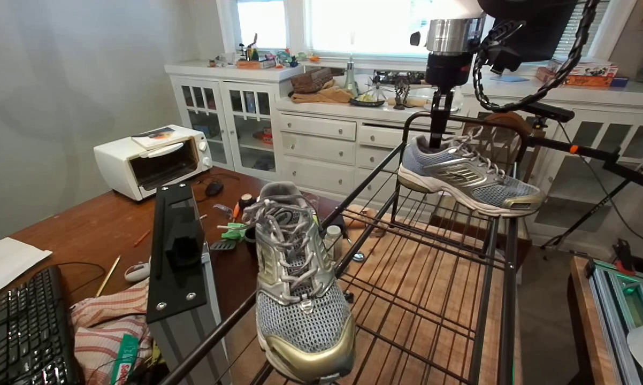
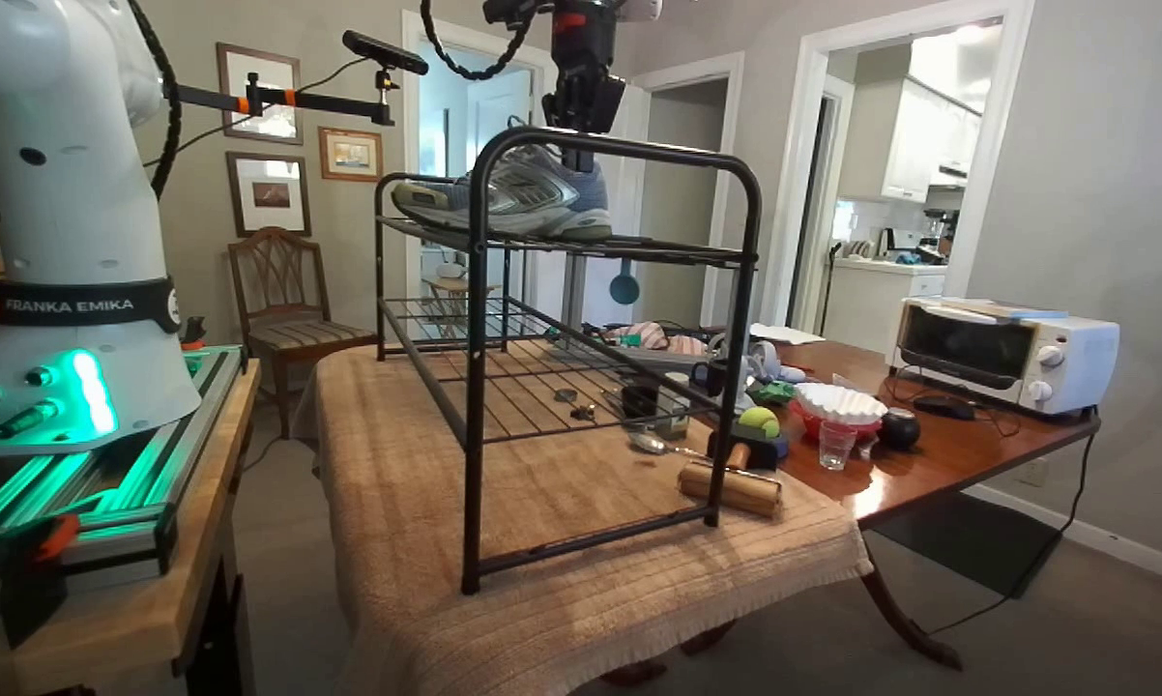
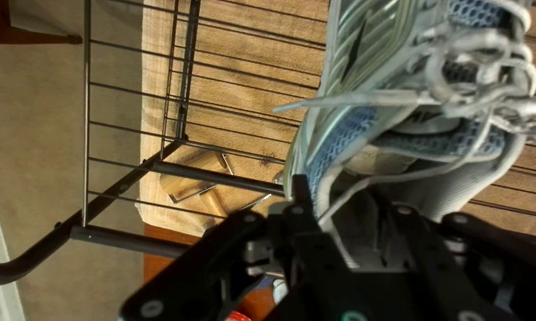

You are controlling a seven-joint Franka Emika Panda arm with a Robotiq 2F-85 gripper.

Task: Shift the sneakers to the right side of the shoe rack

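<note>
Two silver-grey sneakers stand on the top shelf of the dark metal wire shoe rack (image 1: 510, 278) (image 2: 475, 387) (image 3: 205, 176). One sneaker (image 1: 300, 267) is at the end nearest the camera in an exterior view, over the rack's side rail. The far sneaker (image 1: 460, 171) (image 2: 523, 193) (image 3: 361, 67) lies across the shelf by the opposite end. My gripper (image 1: 435, 141) (image 2: 578, 159) (image 3: 339, 187) points down at the far sneaker's heel opening. In the wrist view its fingers are apart, one outside the collar and one over the opening. The lower fingertips are partly hidden.
The rack's raised end hoop (image 2: 620, 145) stands close beside the gripper. A black-topped box (image 1: 177, 246) stands beside the near sneaker. A toaster oven (image 1: 150, 160) and kitchen items share the table. A camera arm (image 1: 578, 147) reaches in near the rack.
</note>
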